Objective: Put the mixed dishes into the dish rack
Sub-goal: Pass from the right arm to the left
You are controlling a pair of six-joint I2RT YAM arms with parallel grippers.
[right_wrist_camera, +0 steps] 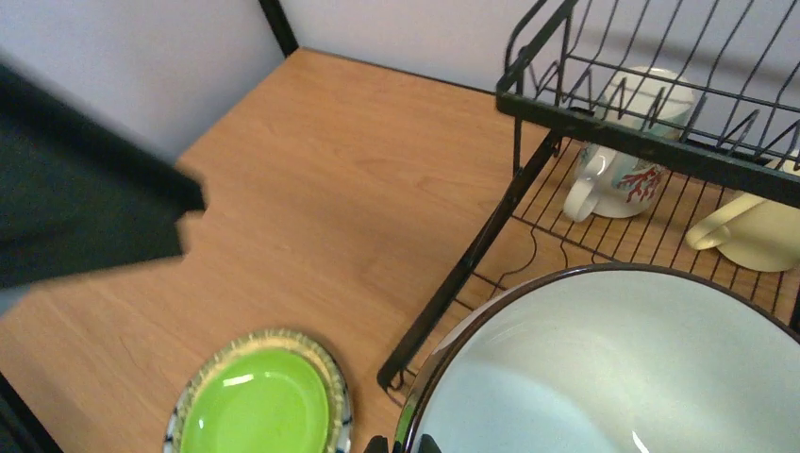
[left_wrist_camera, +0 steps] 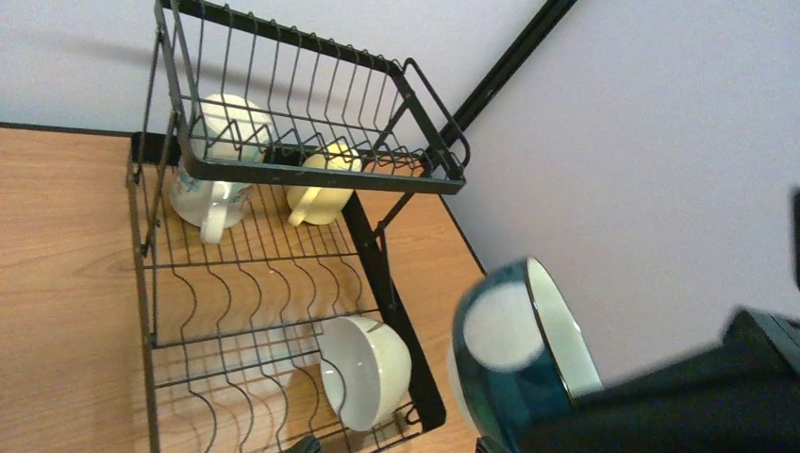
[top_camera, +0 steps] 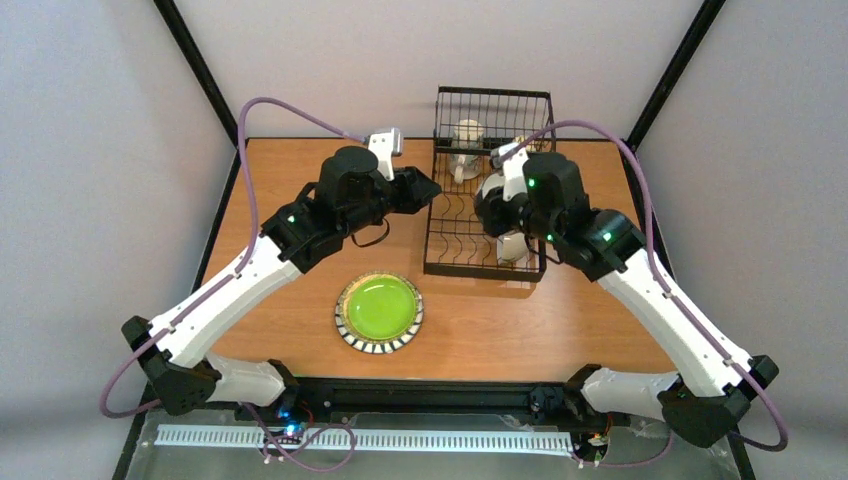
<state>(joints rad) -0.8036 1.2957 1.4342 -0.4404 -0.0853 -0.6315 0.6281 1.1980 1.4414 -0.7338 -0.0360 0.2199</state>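
The wooden table [top_camera: 520,330] carries the lime-green plate [top_camera: 378,310] and, farther back, the dish rack [top_camera: 447,225].

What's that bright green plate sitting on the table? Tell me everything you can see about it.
The lime-green plate is round and shallow, with a glossy centre that catches the light and a plain green rim. It looks like glazed ceramic or hard plastic. It is empty and lies flat, face up, on a larger patterned plate. It sits on the near side of the black dish rack and does not touch it. Nothing but the patterned plate touches it.
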